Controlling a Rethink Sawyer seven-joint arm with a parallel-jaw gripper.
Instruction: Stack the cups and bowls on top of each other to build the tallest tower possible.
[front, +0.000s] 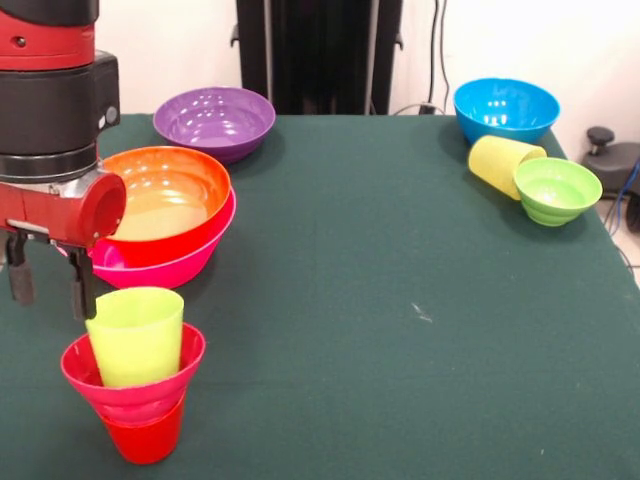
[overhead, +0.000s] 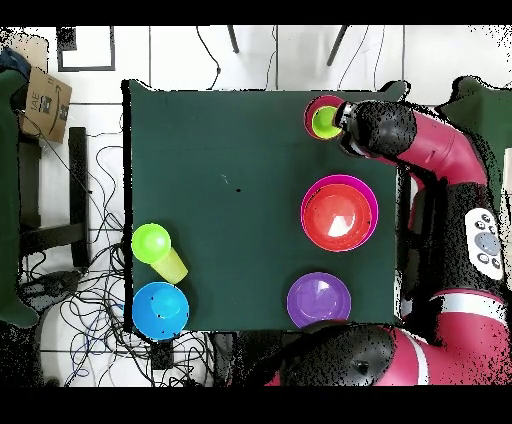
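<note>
The claw (front: 48, 282), its fingers wide apart and holding nothing, hangs just beside and slightly above the tower (front: 135, 375), where the lime cup (front: 135, 335) stands upright in a magenta bowl (front: 150, 390) on a red cup (front: 145, 440), at the bench (front: 400, 300) corner.

Front camera low across the table (front: 400, 300), overhead straight down, both sharing tabletop

Lime cup (front: 135, 335) in magenta bowl (front: 132, 385) — red cup (front: 145, 440) beneath.
</note>
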